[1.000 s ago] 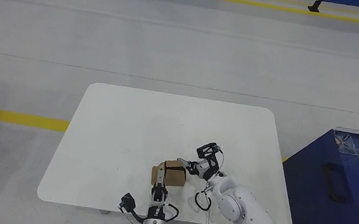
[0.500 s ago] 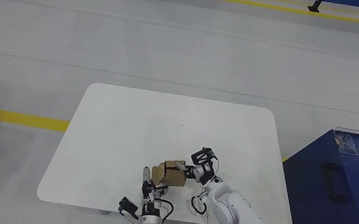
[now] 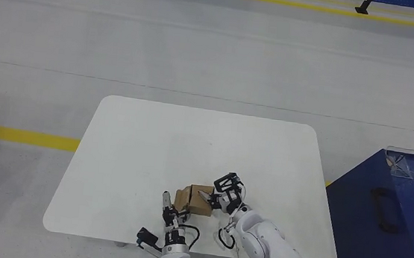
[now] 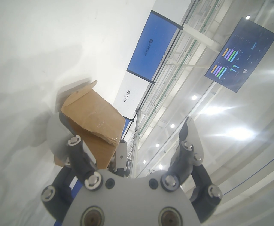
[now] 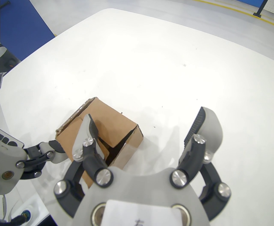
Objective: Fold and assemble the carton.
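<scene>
Now, right hand [image 5: 146, 119] wide open, one finger at the carton's [image 5: 113, 126] top; left hand [image 4: 126, 124] open, finger against its side.

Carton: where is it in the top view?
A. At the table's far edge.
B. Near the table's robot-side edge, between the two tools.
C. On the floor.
B: the carton lies by the near edge of the table, left tool on one side, right tool on the other.

One brown carton [image 3: 191, 197], sitting between two sets of jaws, one set at each side of it. One white surface [image 3: 191, 135] under them all.
</scene>
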{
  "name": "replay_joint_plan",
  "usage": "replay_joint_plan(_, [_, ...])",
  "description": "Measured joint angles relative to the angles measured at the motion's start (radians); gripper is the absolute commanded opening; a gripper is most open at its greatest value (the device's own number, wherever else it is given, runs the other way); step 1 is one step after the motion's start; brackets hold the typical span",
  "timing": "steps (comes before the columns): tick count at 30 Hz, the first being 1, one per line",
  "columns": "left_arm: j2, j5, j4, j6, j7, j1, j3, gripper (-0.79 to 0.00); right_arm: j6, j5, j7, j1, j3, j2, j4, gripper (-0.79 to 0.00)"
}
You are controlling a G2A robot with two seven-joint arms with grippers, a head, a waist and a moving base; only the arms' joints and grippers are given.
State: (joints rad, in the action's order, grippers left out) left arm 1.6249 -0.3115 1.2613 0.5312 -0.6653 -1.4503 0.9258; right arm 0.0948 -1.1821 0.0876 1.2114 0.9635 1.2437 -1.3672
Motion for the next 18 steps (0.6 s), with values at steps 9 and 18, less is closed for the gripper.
replay_joint_plan(9, [0.011, 0.037, -0.004, 0.016, -0.021, -0.004, 0.027, 0.000, 0.002, -0.022, 0.003, 0.006, -0.001, 0.006, -0.003, 0.000])
replay_joint_plan(18, [0.020, 0.052, 0.001, 0.010, -0.027, -0.007, 0.062, 0.000, 0.004, -0.037, 0.008, 0.013, 0.001, 0.012, -0.011, 0.000])
